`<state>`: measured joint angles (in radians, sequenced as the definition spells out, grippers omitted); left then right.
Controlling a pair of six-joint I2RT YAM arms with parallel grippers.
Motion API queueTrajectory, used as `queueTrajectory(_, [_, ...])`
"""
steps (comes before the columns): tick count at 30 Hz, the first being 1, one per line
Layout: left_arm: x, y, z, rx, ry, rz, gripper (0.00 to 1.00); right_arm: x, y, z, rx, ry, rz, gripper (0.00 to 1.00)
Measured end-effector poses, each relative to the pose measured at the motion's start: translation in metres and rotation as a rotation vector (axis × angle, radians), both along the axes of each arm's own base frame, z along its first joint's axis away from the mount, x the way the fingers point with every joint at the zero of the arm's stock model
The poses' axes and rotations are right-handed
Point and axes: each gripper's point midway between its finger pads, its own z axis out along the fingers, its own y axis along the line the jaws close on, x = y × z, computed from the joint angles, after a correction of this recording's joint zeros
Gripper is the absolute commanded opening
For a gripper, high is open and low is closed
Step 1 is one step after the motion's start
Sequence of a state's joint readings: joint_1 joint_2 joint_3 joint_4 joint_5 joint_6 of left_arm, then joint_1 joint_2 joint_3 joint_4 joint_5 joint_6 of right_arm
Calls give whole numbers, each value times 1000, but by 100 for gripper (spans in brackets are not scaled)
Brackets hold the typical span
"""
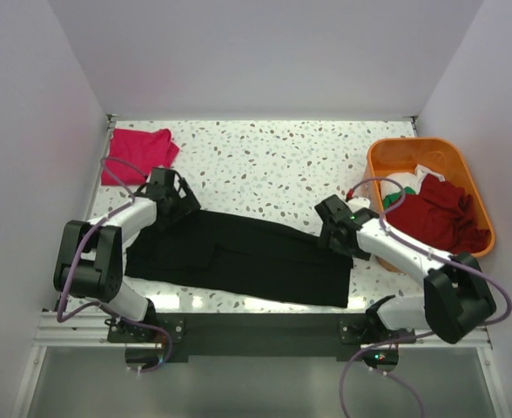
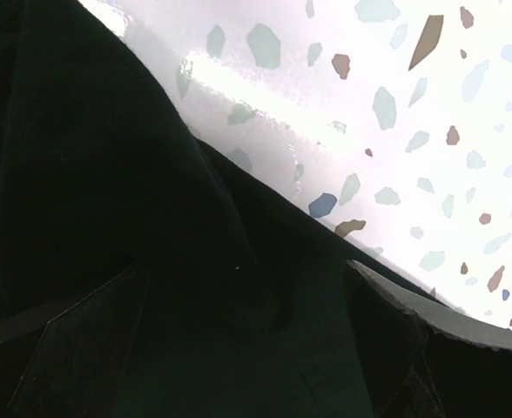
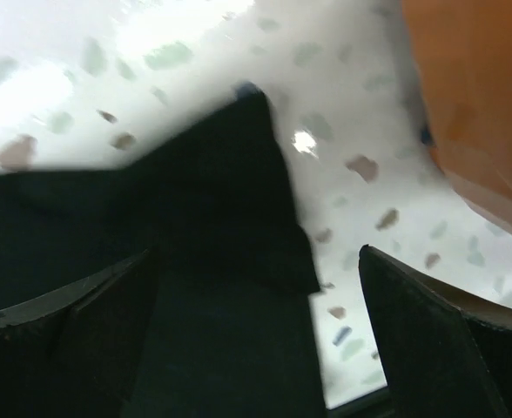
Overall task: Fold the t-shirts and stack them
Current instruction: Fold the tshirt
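A black t-shirt (image 1: pixel 239 257) lies flat across the near middle of the table as a long band. My left gripper (image 1: pixel 179 209) is low over its far left corner. In the left wrist view (image 2: pixel 247 348) the fingers stand wide apart with black cloth (image 2: pixel 108 174) under and between them. My right gripper (image 1: pixel 330 233) is over the shirt's far right corner. It is open too (image 3: pixel 256 348), with the cloth's edge (image 3: pixel 212 200) between the fingers. A bright pink-red t-shirt (image 1: pixel 138 152) lies folded at the far left. A dark red t-shirt (image 1: pixel 439 213) lies in the tub.
An orange plastic tub (image 1: pixel 413 144) stands at the right and also holds white cloth (image 1: pixel 404 183) and a bit of green (image 1: pixel 391 202). Its wall shows in the right wrist view (image 3: pixel 474 96). White walls close in on three sides of the speckled table (image 1: pixel 273 161).
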<state>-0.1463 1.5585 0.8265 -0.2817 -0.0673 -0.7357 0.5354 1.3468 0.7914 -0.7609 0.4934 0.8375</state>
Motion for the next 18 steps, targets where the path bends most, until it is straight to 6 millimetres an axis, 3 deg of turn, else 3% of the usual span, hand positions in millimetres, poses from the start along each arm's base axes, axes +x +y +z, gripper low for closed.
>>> queueTrajectory(4, [0, 6, -1, 23, -1, 2, 100, -29, -16, 2, 14, -5, -16, 99])
queueTrajectory(8, [1, 6, -1, 27, 3, -6, 100, -28, -7, 13, 81, -53, 28, 99])
queueTrajectory(12, [5, 5, -1, 29, 4, -31, 100, -10, 24, 13, 197, -83, 134, 99])
queueTrajectory(18, [25, -6, -1, 46, 0, -67, 100, 11, 71, -6, 329, -46, 273, 99])
